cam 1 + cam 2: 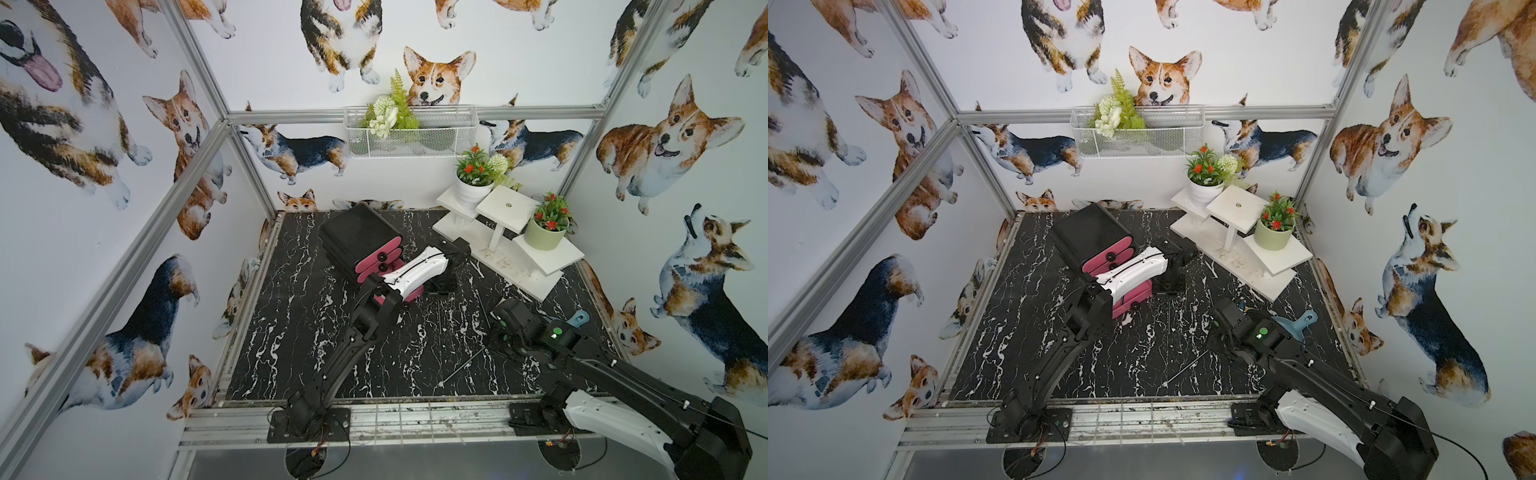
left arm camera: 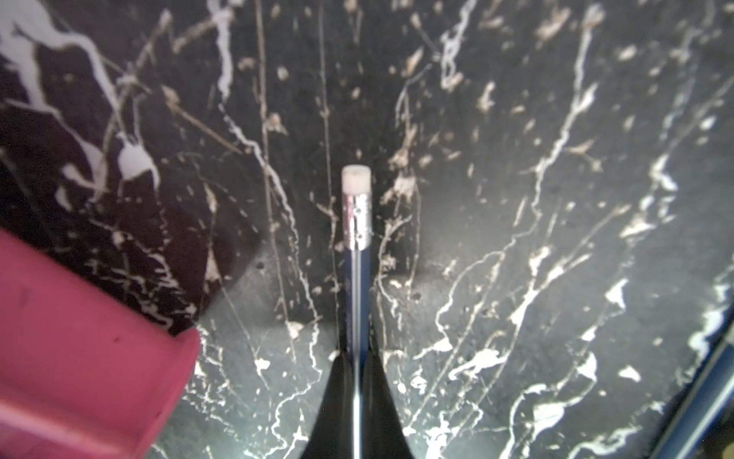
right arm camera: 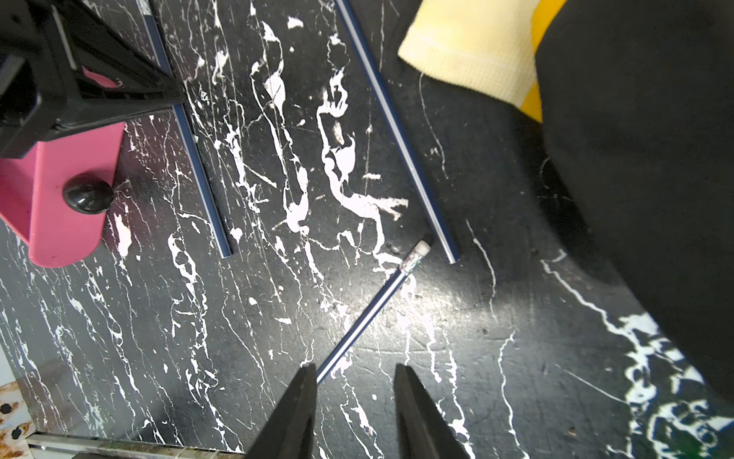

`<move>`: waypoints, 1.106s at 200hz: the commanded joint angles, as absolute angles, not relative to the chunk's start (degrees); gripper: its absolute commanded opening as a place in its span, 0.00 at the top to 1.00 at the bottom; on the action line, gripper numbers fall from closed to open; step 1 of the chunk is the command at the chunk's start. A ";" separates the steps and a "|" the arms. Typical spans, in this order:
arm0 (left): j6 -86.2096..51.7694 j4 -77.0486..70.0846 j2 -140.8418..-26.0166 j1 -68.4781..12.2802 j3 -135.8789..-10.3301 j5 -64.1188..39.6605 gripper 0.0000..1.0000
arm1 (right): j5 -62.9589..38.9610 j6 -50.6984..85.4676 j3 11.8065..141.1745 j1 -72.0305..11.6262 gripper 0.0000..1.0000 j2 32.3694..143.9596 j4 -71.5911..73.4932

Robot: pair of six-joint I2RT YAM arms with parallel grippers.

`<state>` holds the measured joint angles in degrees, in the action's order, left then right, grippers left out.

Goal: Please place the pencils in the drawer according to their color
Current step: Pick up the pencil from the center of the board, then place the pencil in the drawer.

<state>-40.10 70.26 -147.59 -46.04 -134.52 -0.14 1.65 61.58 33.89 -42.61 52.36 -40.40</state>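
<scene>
Black jointed arms (image 1: 345, 353), white forearm shells (image 1: 415, 270), green status light (image 1: 555, 332), tapered black jaws, thin trailing cables (image 1: 1449, 439)

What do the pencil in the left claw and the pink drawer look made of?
The pencil in the left claw: glossy dark blue lacquer with a pale stripe, likely over wood. Its ferrule is shiny crimped metal; the eraser matte whitish rubber. The drawer: smooth pink with a rounded moulded edge, probably plastic.
</scene>
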 commanded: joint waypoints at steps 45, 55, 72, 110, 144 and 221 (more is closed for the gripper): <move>-30.44 63.34 -146.48 -46.00 -131.02 1.94 1.00 | 3.40 61.08 35.76 -42.54 0.62 53.88 -41.46; -29.61 61.89 -145.33 -46.00 -129.96 2.00 1.00 | 3.84 60.95 36.16 -42.54 0.62 53.81 -41.90; -28.12 60.98 -143.87 -46.05 -129.54 2.28 1.00 | 4.44 60.91 36.55 -42.54 0.62 53.71 -42.49; -26.22 61.26 -140.76 -46.30 -129.50 2.59 1.00 | 4.83 61.17 36.54 -42.58 0.63 53.35 -42.63; -25.08 62.07 -138.88 -46.47 -129.47 2.42 1.00 | 5.03 60.82 37.24 -42.58 0.63 53.61 -42.72; -21.00 67.78 -135.76 -46.49 -133.07 5.50 1.00 | 5.36 60.41 37.96 -42.54 0.63 53.77 -42.89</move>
<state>-23.42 64.27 -136.86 -46.57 -131.17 3.66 4.45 61.36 37.19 -42.61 53.54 -42.19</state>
